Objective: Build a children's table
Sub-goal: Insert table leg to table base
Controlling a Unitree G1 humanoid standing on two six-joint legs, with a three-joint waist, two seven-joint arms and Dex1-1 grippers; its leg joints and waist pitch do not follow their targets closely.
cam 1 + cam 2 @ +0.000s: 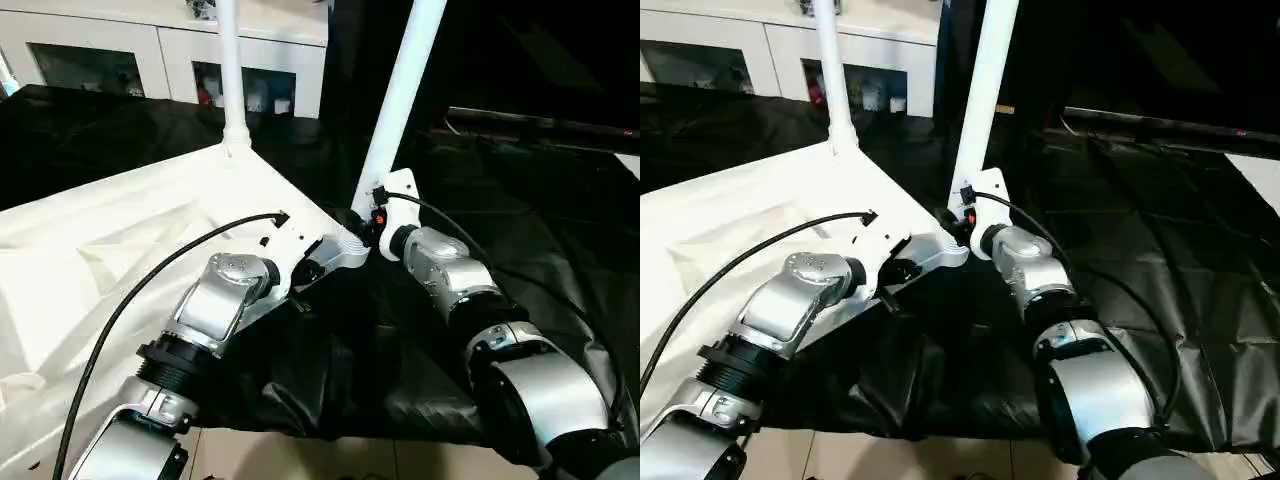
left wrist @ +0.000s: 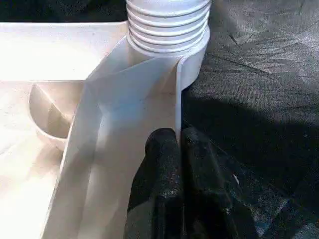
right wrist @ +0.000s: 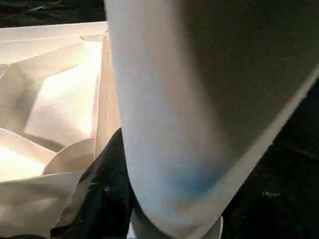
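The left gripper's fingers are pressed tight together, with the thin side wall of the tabletop pinched between them, just near a corner socket. A leg is stood in that socket, and its ribbed end can be seen partly above the rim, so it may not be all the way in.

The right gripper is held low on that same leg, right by the socket. From the right wrist view the leg is seen very close, but the fingers are hidden, so it cannot be told how they are set or whether the leg is truly held.

The tabletop is laid upside down on the black table, mostly on the left. A second leg is stood up at the far corner.

The leg near the grippers is leaned to the right. If it is pushed or turned while leaning, it could get stuck crooked or pop out. If the thin wall is squeezed or pulled too hard, it could bend, or the tabletop could be slid off the near edge of the table.
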